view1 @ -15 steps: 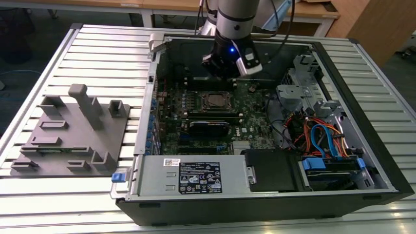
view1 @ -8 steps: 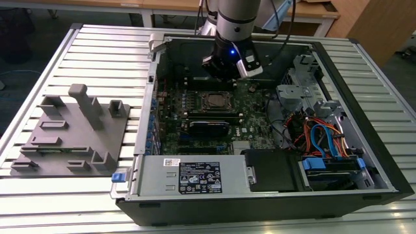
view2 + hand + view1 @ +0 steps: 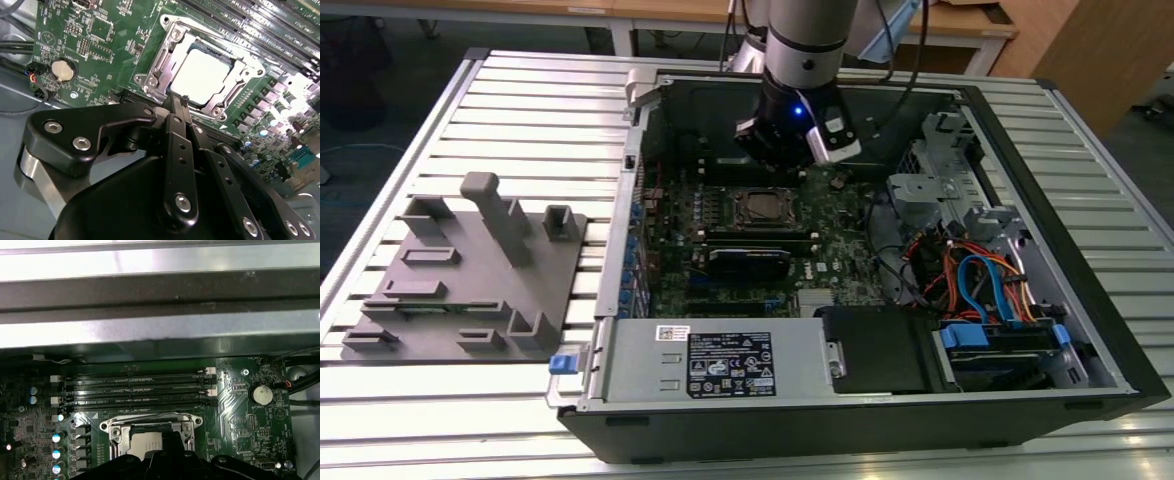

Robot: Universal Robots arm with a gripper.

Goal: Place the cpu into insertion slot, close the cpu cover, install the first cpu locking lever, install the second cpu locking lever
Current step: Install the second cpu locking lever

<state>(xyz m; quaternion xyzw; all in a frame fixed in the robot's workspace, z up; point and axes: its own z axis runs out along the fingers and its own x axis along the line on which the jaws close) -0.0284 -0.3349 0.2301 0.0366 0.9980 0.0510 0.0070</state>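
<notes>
The cpu (image 3: 202,75) sits in the insertion slot (image 3: 761,208) with the cpu cover (image 3: 165,60) down around it. The gripper (image 3: 178,102) hangs just above the slot's edge, clenched, holding nothing. Long black memory slots (image 3: 135,390) lie beside it. A round coin battery (image 3: 63,69) sits nearby.

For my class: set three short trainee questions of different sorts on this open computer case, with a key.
1. True or false: the cpu sits in the slot with the cover down over it.
2. Which is nearest the claw? A the cpu, B the coin cell, C the blue cables.
3. Fill in: the board is ____ in colour.

Key: 1 true; 2 A; 3 green.
</notes>
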